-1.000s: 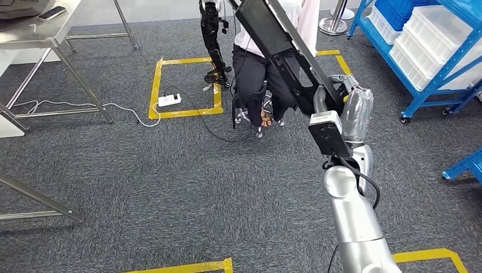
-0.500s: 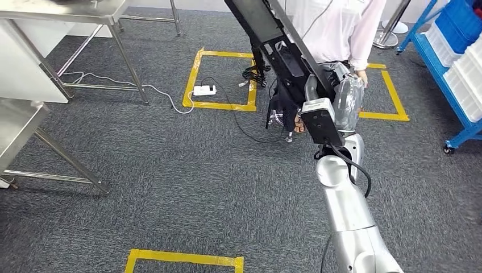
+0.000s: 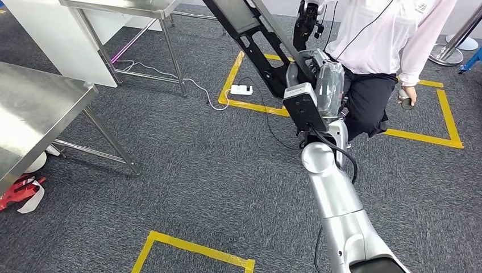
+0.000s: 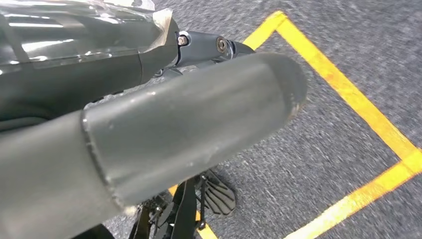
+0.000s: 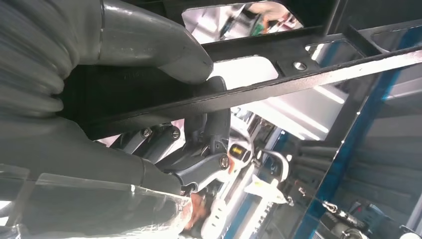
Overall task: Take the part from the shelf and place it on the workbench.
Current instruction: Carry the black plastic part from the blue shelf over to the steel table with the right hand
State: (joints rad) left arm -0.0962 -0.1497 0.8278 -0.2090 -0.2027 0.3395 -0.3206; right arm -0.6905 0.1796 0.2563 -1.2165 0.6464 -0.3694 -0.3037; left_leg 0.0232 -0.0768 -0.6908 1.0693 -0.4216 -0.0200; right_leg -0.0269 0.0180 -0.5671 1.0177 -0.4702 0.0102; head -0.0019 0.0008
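The part (image 3: pixel 239 17) is a long black metal frame with cut-outs, raised high and slanting up toward the far left. My right hand (image 3: pixel 325 79), wrapped in clear film, grips its near end at the top of my raised silver arm. In the right wrist view the thumb (image 5: pixel 149 45) presses on a black bar of the part (image 5: pixel 308 74), with the darker fingers curled under it. The steel workbench (image 3: pixel 34 114) stands at the left edge, well apart from the part. My left hand (image 4: pixel 149 99) hangs over grey carpet and holds nothing.
A person (image 3: pixel 386 40) in a white shirt sits close behind my right hand. A second steel table (image 3: pixel 131 7) stands at the far left. A white power strip (image 3: pixel 241 89) with its cable lies inside yellow floor tape (image 3: pixel 449 122). Red clutter (image 3: pixel 17 190) lies under the workbench.
The whole picture has shifted right as the camera turned left; more of the workbench has come into view and the blue shelves have gone. My right hand still holds the part.
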